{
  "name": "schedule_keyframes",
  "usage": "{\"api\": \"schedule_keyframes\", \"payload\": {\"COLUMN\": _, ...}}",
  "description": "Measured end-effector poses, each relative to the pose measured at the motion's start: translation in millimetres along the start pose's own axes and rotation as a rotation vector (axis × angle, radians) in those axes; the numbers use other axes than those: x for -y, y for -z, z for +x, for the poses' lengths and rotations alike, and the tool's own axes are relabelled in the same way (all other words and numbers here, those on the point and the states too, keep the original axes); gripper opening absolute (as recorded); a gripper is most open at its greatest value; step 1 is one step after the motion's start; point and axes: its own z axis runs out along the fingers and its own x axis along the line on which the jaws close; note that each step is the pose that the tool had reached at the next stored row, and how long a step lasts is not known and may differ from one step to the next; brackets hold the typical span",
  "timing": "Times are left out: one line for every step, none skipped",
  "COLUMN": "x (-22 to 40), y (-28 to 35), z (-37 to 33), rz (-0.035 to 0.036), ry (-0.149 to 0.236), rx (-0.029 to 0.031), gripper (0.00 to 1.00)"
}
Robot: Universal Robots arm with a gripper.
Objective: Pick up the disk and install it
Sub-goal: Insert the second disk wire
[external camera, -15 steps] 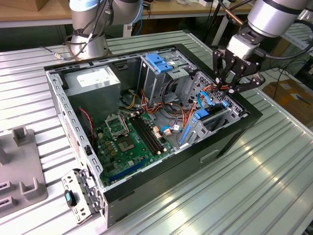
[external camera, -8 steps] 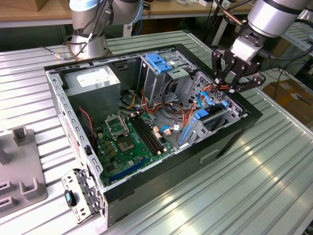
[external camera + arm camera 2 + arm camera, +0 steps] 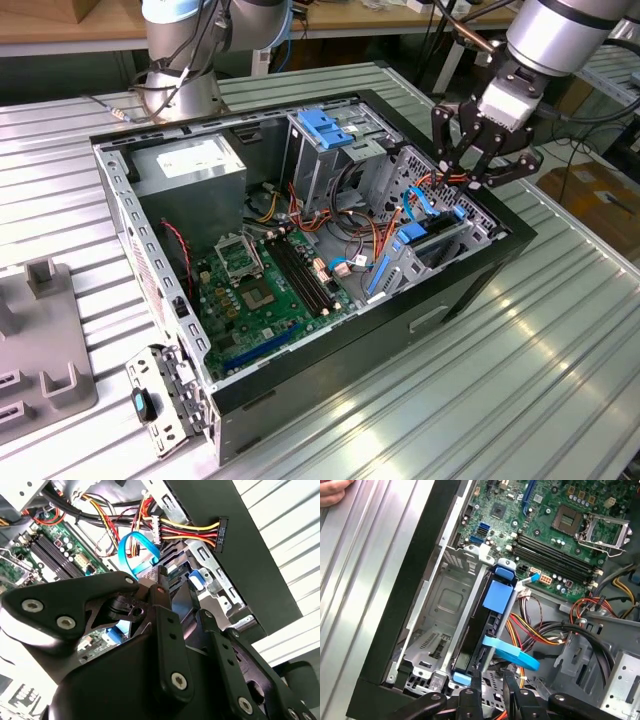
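An open desktop computer case (image 3: 300, 400) is lying on a ribbed metal table (image 3: 540, 380), its green motherboard (image 3: 265, 290) showing at centre-left of the exterior view. The black gripper (image 3: 478, 160) is hanging at the upper right of that frame, over the case's drive-bay corner. In the first wrist view the disk (image 3: 480, 630), in its bright blue carrier, is standing on edge in the metal drive cage (image 3: 440, 605), running lengthwise from the frame's lower centre up toward the motherboard. The gripper (image 3: 492, 680) is sitting at the bottom edge, directly over the disk's near end, fingers narrowly parted and holding nothing. A light blue data cable (image 3: 512, 652) is crossing just beside them.
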Motion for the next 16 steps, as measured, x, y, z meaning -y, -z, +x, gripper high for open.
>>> {"api": "schedule_keyframes", "payload": {"x": 0.1, "y": 0.0, "z": 0.0, "rz": -0.0004, "ry": 0.011, "rx": 0.0003, "gripper": 0.31}}
{"api": "schedule_keyframes", "payload": {"x": 0.1, "y": 0.0, "z": 0.0, "rz": -0.0009, "ry": 0.026, "rx": 0.0007, "gripper": 0.31}}
{"api": "schedule_keyframes", "payload": {"x": 0.3, "y": 0.0, "z": 0.0, "rz": -0.0017, "ry": 0.046, "rx": 0.0013, "gripper": 0.31}}
{"api": "schedule_keyframes", "payload": {"x": 0.5, "y": 0.0, "z": 0.0, "rz": -0.0025, "ry": 0.069, "rx": 0.002, "gripper": 0.31}}
{"api": "schedule_keyframes", "payload": {"x": 0.6, "y": 0.0, "z": 0.1, "rz": -0.0028, "ry": 0.078, "rx": 0.0022, "gripper": 0.31}}
{"api": "schedule_keyframes", "payload": {"x": 0.7, "y": 0.0, "z": 0.1, "rz": -0.0032, "ry": 0.088, "rx": 0.0025, "gripper": 0.31}}
{"api": "schedule_keyframes", "payload": {"x": 0.8, "y": 0.0, "z": 0.2, "rz": -0.0036, "ry": 0.101, "rx": 0.0029, "gripper": 0.31}}
{"api": "schedule_keyframes", "payload": {"x": 0.9, "y": 0.0, "z": 0.2, "rz": -0.004, "ry": 0.111, "rx": 0.0032, "gripper": 0.31}}
{"api": "schedule_keyframes", "payload": {"x": 1.0, "y": 0.0, "z": 0.2, "rz": -0.0042, "ry": 0.117, "rx": 0.0033, "gripper": 0.31}}
{"api": "schedule_keyframes", "payload": {"x": 1.0, "y": 0.0, "z": 0.2, "rz": -0.0042, "ry": 0.118, "rx": 0.0034, "gripper": 0.31}}
{"api": "schedule_keyframes", "payload": {"x": 1.0, "y": 0.0, "z": 0.2, "rz": -0.0043, "ry": 0.118, "rx": 0.0033, "gripper": 0.31}}
{"api": "schedule_keyframes", "payload": {"x": 1.0, "y": 0.0, "z": 0.2, "rz": -0.0043, "ry": 0.118, "rx": 0.0034, "gripper": 0.31}}
{"api": "schedule_keyframes", "payload": {"x": 1.0, "y": 0.0, "z": 0.2, "rz": -0.0043, "ry": 0.118, "rx": 0.0033, "gripper": 0.31}}
{"api": "schedule_keyframes", "payload": {"x": 1.0, "y": 0.0, "z": 0.2, "rz": -0.0043, "ry": 0.118, "rx": 0.0034, "gripper": 0.31}}
{"api": "schedule_keyframes", "payload": {"x": 1.0, "y": 0.0, "z": 0.2, "rz": -0.0043, "ry": 0.118, "rx": 0.0034, "gripper": 0.31}}
{"api": "schedule_keyframes", "payload": {"x": 1.0, "y": 0.0, "z": 0.2, "rz": -0.0043, "ry": 0.118, "rx": 0.0033, "gripper": 0.31}}
